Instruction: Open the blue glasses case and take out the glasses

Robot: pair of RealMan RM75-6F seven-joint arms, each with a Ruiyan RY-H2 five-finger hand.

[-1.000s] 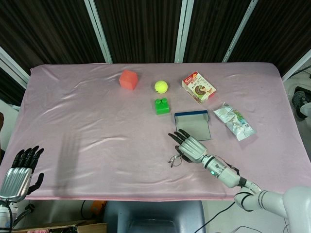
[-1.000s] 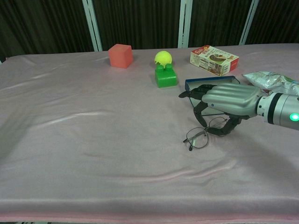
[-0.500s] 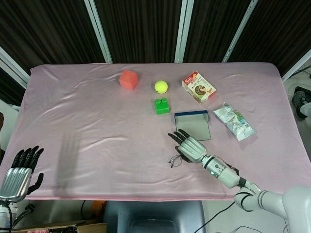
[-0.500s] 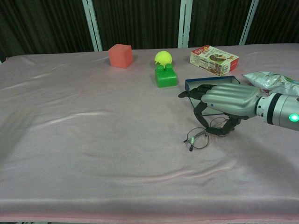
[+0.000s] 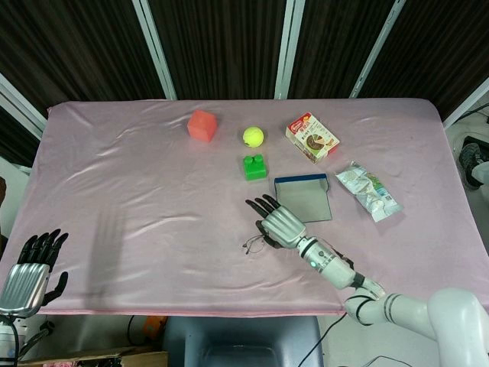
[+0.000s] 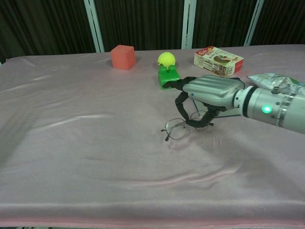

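pink cloth covers the whole table (image 5: 114, 199), with dark slatted panels behind it. on it sit one red cube (image 5: 202, 125), one yellow-green ball (image 5: 253, 137), one green toy brick (image 5: 255, 167), one printed snack box (image 5: 312, 138), one silver crinkled packet (image 5: 368, 191), one blue glasses case (image 5: 303, 196) and one pair of glasses (image 6: 178, 128).

the case lies open and flat, just behind the right hand (image 6: 207, 98), blue rim toward the brick. the right hand hangs palm-down over the glasses with its fingers curled down onto the frame; the thumb and a finger seem closed on the far lens, while the near lens hangs just above the cloth. the glasses are out of the case, in front of it and to its left.

only the head view shows the left hand (image 5: 32, 270), off the table's near left corner, holding nothing, fingers straight and slightly apart. only the chest view shows the wire frame and the fingers around it clearly; from above the glasses are a small dark outline beside the hand.

the whole left half of the cloth is bare but for the red cube, and a wide strip runs along the near edge. the other things cluster toward the far right.
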